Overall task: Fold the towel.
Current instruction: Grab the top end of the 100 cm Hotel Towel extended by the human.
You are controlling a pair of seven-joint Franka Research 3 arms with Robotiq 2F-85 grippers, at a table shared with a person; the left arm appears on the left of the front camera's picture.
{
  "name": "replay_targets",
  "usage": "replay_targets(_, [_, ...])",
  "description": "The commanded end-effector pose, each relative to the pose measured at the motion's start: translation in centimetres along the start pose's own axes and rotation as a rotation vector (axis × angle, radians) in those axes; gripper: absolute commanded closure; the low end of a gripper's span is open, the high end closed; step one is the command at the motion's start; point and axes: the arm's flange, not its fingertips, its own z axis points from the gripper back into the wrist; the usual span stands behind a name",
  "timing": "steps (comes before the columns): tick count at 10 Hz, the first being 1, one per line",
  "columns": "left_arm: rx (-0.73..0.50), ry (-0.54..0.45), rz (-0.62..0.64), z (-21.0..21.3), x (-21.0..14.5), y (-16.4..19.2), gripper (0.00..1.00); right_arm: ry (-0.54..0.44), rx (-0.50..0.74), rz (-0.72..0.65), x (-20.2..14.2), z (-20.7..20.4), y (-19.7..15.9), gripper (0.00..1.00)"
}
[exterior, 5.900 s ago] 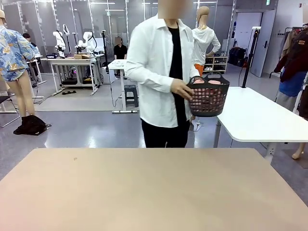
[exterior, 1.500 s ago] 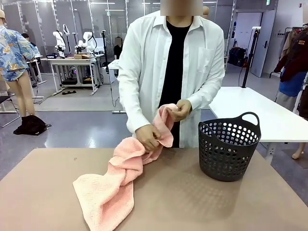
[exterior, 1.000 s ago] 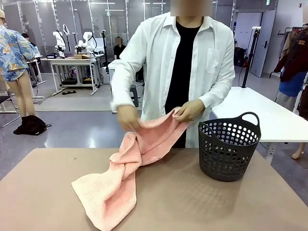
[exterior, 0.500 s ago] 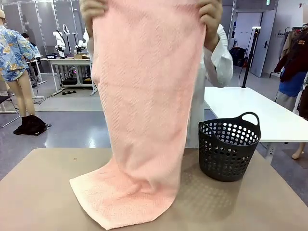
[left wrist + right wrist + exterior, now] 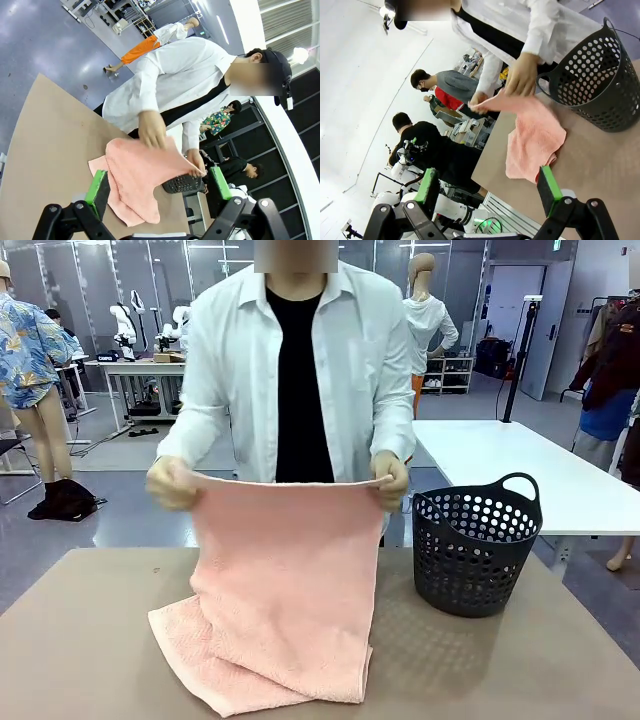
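Observation:
The salmon-pink towel (image 5: pixel 285 580) hangs from the person's two hands (image 5: pixel 170 483) at waist height, and its lower part lies rumpled on the tan table (image 5: pixel 80 640). The same towel (image 5: pixel 140 175) appears in the left wrist view, far beyond my open left gripper (image 5: pixel 157 186). My right gripper (image 5: pixel 487 187) is also open with nothing between its fingers, and the towel (image 5: pixel 532 137) lies well ahead of it, next to the basket.
A black perforated basket (image 5: pixel 475 545) stands on the table to the right of the towel. The person stands at the far edge. A white table (image 5: pixel 530 480) sits behind on the right.
The person has lowered the spread towel from head height to waist height, so more of it now rests folded over on the table. The basket has not moved.

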Motion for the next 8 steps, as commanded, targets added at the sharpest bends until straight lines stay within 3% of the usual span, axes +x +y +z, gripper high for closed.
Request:
replay_targets(1, [-0.011,0.001,-0.009,-0.21,0.14,-0.07,0.0,-0.006,0.005,0.021,0.27,0.09,0.02,0.0])
replay_targets(8, [-0.011,0.001,-0.009,-0.21,0.14,-0.07,0.0,-0.006,0.005,0.021,0.27,0.09,0.02,0.0])
